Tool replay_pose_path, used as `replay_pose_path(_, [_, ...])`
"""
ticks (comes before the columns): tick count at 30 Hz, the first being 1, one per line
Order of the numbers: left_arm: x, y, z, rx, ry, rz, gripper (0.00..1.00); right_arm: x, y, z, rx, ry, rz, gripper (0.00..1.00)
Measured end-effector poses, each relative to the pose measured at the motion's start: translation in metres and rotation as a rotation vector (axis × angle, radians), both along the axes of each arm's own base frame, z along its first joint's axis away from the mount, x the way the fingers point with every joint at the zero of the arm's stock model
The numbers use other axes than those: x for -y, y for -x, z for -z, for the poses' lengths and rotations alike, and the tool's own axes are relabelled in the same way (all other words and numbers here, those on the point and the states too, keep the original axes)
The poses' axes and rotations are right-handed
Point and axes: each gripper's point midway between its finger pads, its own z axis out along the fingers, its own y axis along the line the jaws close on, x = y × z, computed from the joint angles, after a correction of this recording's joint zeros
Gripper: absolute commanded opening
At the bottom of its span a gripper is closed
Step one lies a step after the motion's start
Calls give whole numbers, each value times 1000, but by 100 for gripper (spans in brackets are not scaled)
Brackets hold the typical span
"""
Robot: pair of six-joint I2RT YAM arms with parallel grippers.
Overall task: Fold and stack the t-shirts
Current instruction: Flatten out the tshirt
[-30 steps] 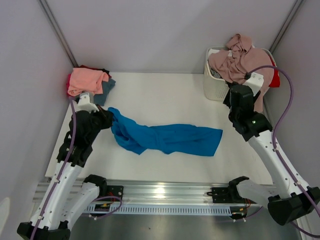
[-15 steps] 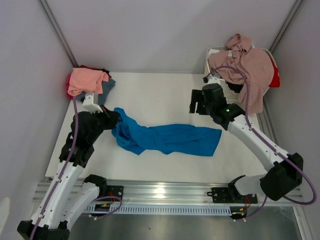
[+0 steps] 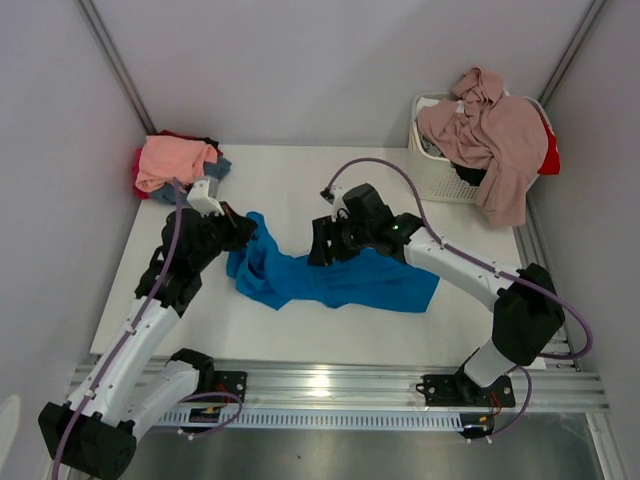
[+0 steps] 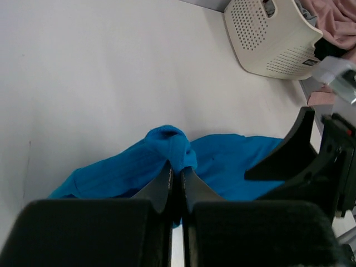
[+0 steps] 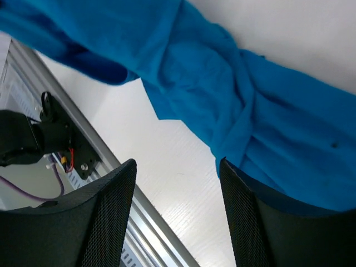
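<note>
Tabletop point(image 3: 300, 190) centre: left gripper point(image 4: 178, 169) pinches the blue t-shirt point(image 3: 345, 280), presumably to spread it; right gripper point(image 5: 177, 166) hovers spread for a second hold.

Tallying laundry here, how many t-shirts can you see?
6: bright blue t-shirt mid-table; salmon pink, blue-grey and red ones stacked far left; mauve-pink and another red on the basket. Others may be hidden underneath.

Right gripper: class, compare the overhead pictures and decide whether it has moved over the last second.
Yes. The right gripper has swung left, away from the white basket, and now hangs open over the blue t-shirt.
</note>
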Motion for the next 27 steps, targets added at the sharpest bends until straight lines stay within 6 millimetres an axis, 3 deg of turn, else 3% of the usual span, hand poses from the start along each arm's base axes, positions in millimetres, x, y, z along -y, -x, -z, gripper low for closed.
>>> replay_pose_path(5, [-5, -16, -14, 20, -29, -41, 1, -12, 14, 28, -44, 42, -52, 64])
replay_pose_path(9, [-5, -20, -31, 69, -20, -47, 0, 4, 19, 75, -100, 151, -18, 61])
replay_pose_path(13, [-5, -21, -32, 72, -19, -48, 0, 24, 24, 113, -136, 258, 24, 57])
replay_pose_path(19, [-6, -21, -32, 74, -24, -53, 0, 35, 23, 137, -132, 345, 61, 47])
replay_pose_path(22, [-7, -21, -33, 79, -28, -57, 0, 41, 32, 149, -138, 388, 58, 46])
replay_pose_path(27, [-8, -20, -34, 83, -28, -57, 0, 41, 38, 154, -128, 405, 52, 42])
